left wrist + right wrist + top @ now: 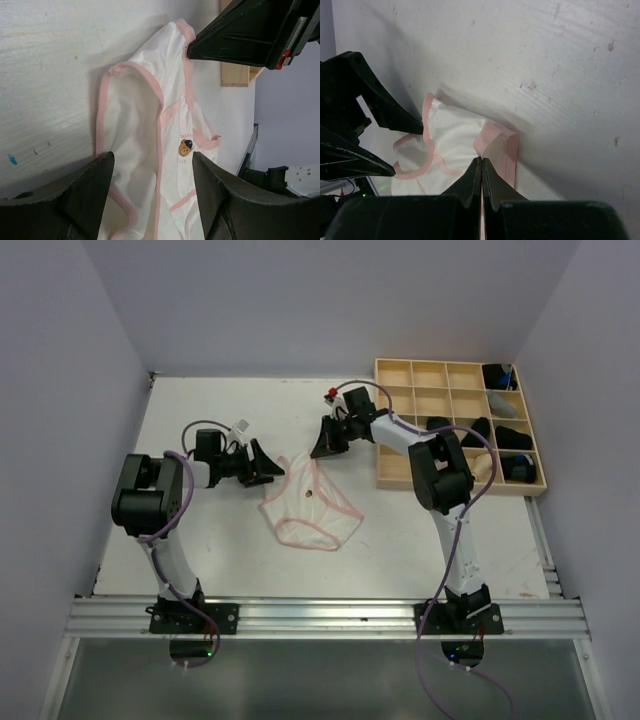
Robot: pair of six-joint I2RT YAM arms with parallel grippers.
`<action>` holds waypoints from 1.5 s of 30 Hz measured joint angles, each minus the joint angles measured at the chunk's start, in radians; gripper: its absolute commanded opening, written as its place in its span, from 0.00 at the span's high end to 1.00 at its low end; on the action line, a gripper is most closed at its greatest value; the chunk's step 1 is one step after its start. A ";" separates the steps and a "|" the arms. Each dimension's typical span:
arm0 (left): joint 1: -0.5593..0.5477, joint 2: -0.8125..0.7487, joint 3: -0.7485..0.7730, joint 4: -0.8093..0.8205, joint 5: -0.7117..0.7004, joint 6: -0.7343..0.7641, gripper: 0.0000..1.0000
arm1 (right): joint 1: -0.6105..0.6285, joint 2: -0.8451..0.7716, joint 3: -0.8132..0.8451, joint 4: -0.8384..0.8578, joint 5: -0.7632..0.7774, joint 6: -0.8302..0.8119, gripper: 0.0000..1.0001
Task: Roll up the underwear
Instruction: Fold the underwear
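A whitish pair of underwear with pink edging (310, 505) lies spread on the white table, with a small bear print showing in the left wrist view (186, 147). My right gripper (324, 447) is at its far edge, shut on the pink band (492, 137). My left gripper (270, 466) is open at the cloth's far left corner, its fingers (95, 175) apart over the fabric and holding nothing. Several black rolled underwear (514, 437) sit in the wooden tray.
The pale wooden grid tray (410, 375) stands at the back right, its right-hand cells filled and its left cells bare; its corner shows in the left wrist view (235, 75). The right gripper's black body (250, 30) hangs close above the cloth's far end.
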 measured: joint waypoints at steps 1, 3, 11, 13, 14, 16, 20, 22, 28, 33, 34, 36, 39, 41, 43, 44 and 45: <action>0.000 -0.001 -0.001 0.000 0.000 0.006 0.30 | 0.000 0.002 0.007 -0.001 0.002 -0.002 1.00; 0.000 -0.005 -0.004 0.000 -0.004 0.013 0.30 | 0.000 0.011 0.027 -0.001 0.006 -0.011 1.00; 0.013 -0.022 -0.020 0.001 -0.015 0.019 0.29 | 0.006 0.039 0.035 -0.004 -0.027 -0.019 0.70; 0.018 -0.027 -0.026 0.003 -0.015 0.019 0.29 | 0.007 0.039 0.035 -0.010 -0.044 -0.031 0.69; 0.020 -0.031 -0.028 0.003 -0.016 0.020 0.29 | 0.006 0.039 0.035 -0.017 -0.060 -0.038 0.69; 0.023 -0.037 -0.031 0.002 -0.019 0.027 0.29 | 0.005 0.038 0.039 -0.048 -0.087 -0.069 0.69; 0.024 -0.039 -0.031 -0.002 -0.021 0.041 0.29 | 0.004 0.013 0.042 -0.179 -0.129 -0.184 0.72; 0.024 -0.041 -0.031 -0.004 -0.021 0.048 0.29 | 0.004 -0.014 0.042 -0.246 -0.134 -0.245 0.73; 0.024 -0.047 -0.031 -0.015 -0.022 0.084 0.29 | 0.024 -0.103 0.042 -0.404 -0.110 -0.408 0.68; 0.024 -0.048 -0.031 -0.019 -0.022 0.096 0.29 | 0.069 -0.102 0.039 -0.463 -0.075 -0.465 0.65; 0.024 -0.048 -0.031 -0.019 -0.022 0.097 0.29 | 0.078 -0.100 0.038 -0.471 -0.067 -0.475 0.65; 0.024 -0.048 -0.031 -0.019 -0.021 0.102 0.29 | 0.097 -0.099 0.038 -0.483 -0.053 -0.491 0.63; 0.024 -0.048 -0.031 -0.019 -0.021 0.103 0.29 | 0.115 -0.097 0.038 -0.489 -0.032 -0.513 0.62; 0.024 -0.048 -0.032 -0.019 -0.021 0.104 0.29 | 0.119 -0.090 0.038 -0.489 -0.023 -0.525 0.61; 0.024 -0.049 -0.032 -0.019 -0.021 0.104 0.29 | 0.119 -0.080 0.038 -0.490 -0.006 -0.536 0.60; 0.024 -0.049 -0.032 -0.019 -0.021 0.104 0.29 | 0.119 -0.072 0.038 -0.490 0.000 -0.541 0.59; 0.024 -0.049 -0.032 -0.019 -0.021 0.105 0.29 | 0.119 -0.067 0.035 -0.489 0.008 -0.546 0.59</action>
